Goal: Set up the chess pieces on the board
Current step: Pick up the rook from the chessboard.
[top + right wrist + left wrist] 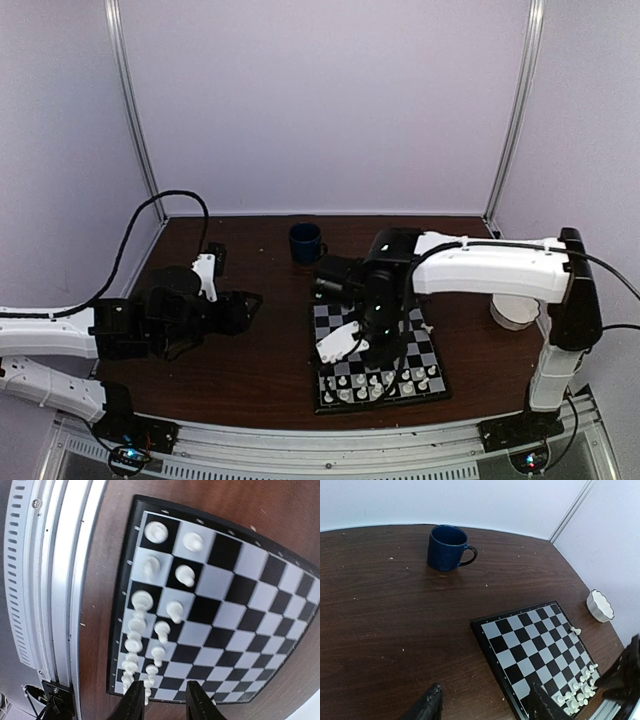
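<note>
While right fingers (197, 702) sit slightly apart, empty, over the lined-up chess pieces (175, 611), one stray piece (575, 630) lies to their right on the board (520, 645); left fingers (427, 707), wide apart, are farther.

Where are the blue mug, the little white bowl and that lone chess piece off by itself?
blue mug (445, 550), left wrist view, its outer wall.
white bowl (596, 612), left wrist view, its outer wall.
lone chess piece (575, 630), left wrist view, its body.
</note>
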### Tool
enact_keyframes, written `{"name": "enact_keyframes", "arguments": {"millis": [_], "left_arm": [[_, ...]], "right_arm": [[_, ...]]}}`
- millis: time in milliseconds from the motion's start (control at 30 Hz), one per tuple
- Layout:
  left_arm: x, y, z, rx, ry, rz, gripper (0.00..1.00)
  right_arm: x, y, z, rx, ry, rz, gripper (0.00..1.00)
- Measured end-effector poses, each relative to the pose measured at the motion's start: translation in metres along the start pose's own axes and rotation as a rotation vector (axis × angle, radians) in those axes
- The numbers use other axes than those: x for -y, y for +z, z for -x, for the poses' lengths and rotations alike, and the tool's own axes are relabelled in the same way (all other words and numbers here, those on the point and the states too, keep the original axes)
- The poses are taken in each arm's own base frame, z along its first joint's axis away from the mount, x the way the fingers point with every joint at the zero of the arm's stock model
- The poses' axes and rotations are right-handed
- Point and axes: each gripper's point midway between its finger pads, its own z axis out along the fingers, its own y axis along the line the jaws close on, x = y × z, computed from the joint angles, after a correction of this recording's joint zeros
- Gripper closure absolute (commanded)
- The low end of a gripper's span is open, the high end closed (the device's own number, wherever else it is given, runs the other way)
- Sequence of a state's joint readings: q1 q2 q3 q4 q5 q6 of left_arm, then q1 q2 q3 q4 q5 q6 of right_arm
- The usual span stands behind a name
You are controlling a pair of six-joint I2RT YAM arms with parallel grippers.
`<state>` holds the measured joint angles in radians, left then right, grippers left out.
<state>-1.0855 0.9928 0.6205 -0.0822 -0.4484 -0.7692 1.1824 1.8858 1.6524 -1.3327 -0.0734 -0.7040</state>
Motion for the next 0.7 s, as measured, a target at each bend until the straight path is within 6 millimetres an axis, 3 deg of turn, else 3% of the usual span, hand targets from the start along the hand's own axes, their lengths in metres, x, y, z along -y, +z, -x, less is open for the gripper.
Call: {"name": "enact_keyframes", "arguments": {"millis": [167, 333, 467, 700], "left_arm": [[0.011, 0.006, 0.002, -0.033, 0.037, -0.008, 0.41], [0.027, 0.019, 0.002, -0.071, 0.071, -0.029, 0.41], [0.044, 0.034, 0.001, -0.112, 0.099, -0.050, 0.41], [0.067, 0.049, 0.001, -0.158, 0.119, -0.099, 0.41]], "right_arm": [[0.039, -0.028, -0.063, 0.120, 0.241, -0.072, 0.64], [0.068, -0.024, -0.129, 0.197, 0.526, -0.139, 0.58], [0.070, -0.005, -0.151, 0.209, 0.634, -0.129, 0.58], [0.073, 0.025, -0.160, 0.202, 0.701, -0.086, 0.58]]}}
